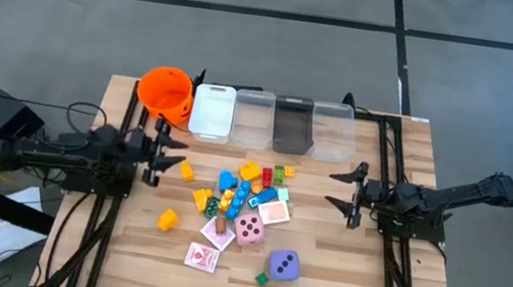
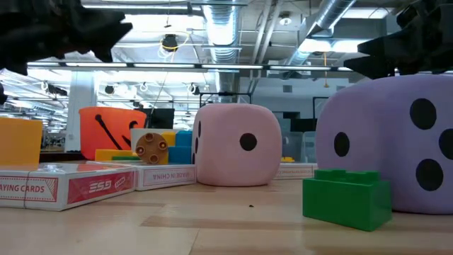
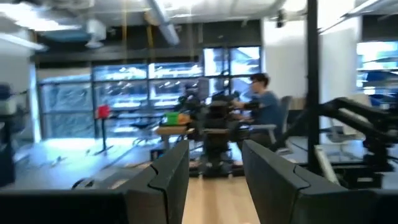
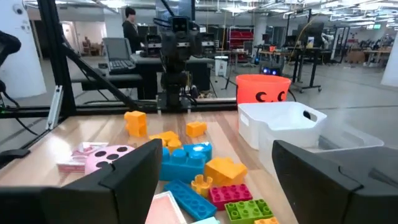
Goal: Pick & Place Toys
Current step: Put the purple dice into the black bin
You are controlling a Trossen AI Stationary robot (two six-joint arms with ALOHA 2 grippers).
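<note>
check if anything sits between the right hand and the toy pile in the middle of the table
Nothing visible does. The right hand hangs open at the table's right side, and only bare wood lies between it and the nearest toys. The bins stand along the back edge, off that line.

Both arms are dark, near black, built of chunky jointed segments. The left arm [image 1: 65,149] ends in a left gripper [image 1: 163,158] with 2 angular, pointed fingers; the right arm [image 1: 450,198] carries a matching right gripper [image 1: 350,192]. Seen from the wrists, the fingers [image 4: 130,177] are flat, matte black slabs with bevelled edges. Thin black cables trail from each arm's rear.
</note>
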